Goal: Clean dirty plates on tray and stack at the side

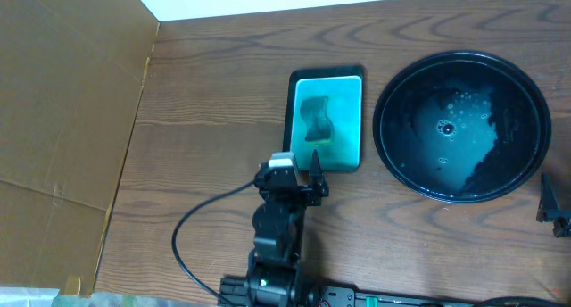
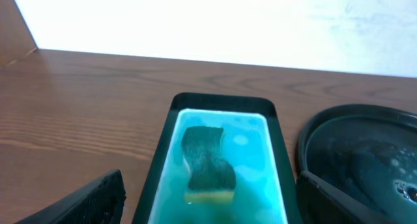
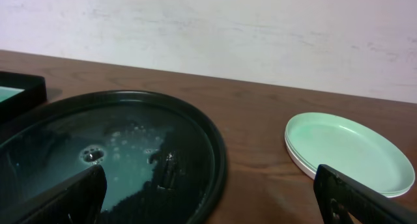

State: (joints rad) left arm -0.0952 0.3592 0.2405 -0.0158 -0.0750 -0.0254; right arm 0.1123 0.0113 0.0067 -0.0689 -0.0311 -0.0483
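Standing wide open and empty are the left pincer (image 2: 210,185) and right pincer (image 3: 210,175); stacked plates (image 3: 348,149) sit beside the tray (image 3: 218,152).

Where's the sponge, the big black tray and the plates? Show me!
sponge (image 1: 315,120): overhead view, on its middle.
tray (image 1: 412,97): overhead view, on the bare dark floor left of the puddle.
plates (image 3: 345,151): right wrist view, on the top plate's middle.
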